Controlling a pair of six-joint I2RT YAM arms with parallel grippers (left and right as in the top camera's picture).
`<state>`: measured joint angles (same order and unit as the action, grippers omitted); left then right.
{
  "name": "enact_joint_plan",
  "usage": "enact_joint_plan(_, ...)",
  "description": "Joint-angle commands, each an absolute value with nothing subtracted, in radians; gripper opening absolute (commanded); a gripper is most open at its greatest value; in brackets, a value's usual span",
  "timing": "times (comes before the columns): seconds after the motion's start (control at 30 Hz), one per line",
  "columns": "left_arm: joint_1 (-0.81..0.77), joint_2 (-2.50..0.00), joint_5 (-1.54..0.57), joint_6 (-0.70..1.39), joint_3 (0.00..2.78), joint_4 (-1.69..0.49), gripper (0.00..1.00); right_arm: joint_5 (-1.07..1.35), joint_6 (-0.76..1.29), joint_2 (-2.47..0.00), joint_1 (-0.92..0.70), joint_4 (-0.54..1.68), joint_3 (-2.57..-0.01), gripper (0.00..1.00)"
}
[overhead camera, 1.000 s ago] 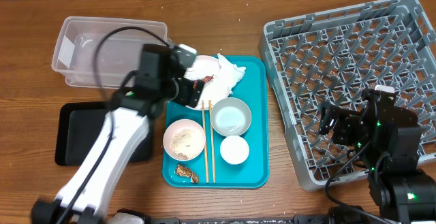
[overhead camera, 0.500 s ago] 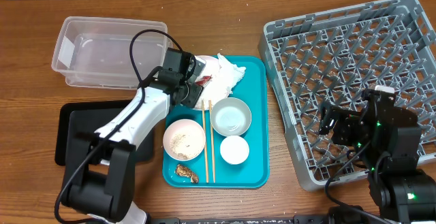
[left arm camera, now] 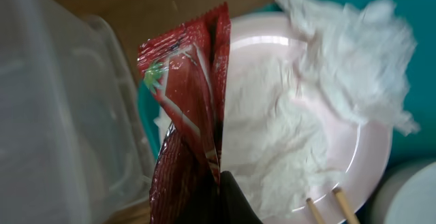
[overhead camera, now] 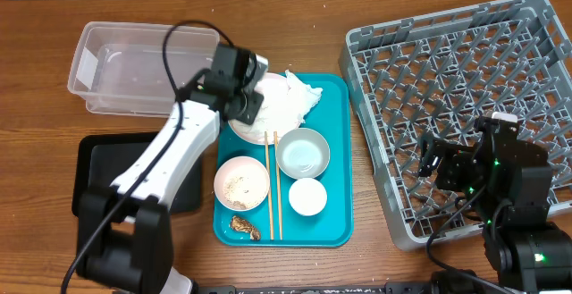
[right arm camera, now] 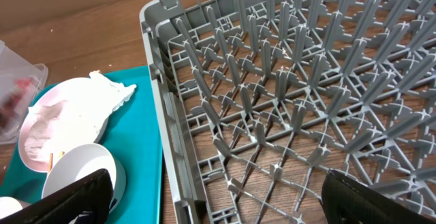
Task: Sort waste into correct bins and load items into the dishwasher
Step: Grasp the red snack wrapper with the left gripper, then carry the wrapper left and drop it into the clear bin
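Your left fingers (left arm camera: 237, 202) are clenched on the red wrapper (left arm camera: 187, 108), held above the plate (left arm camera: 371, 156) near the surface's far edge. This is the waste-sorting step. Next, likely carry it over the tub (overhead camera: 143, 28) at the far-left corner and release. Your right fingers (right arm camera: 68, 200) hang spread and empty.
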<state>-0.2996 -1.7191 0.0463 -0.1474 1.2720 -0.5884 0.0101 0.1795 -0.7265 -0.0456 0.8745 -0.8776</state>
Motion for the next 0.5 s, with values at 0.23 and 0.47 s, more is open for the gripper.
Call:
enact_joint_plan(0.23, -0.102, -1.629, 0.106, -0.002, 1.409, -0.586, 0.04, 0.001, 0.179, -0.717, -0.045, 0.875, -0.899, 1.0)
enact_joint_plan(0.47, -0.019, -1.685, 0.03, 0.007, 1.409, -0.587, 0.71, 0.001, 0.179, -0.717, -0.045, 0.875, -0.899, 1.0)
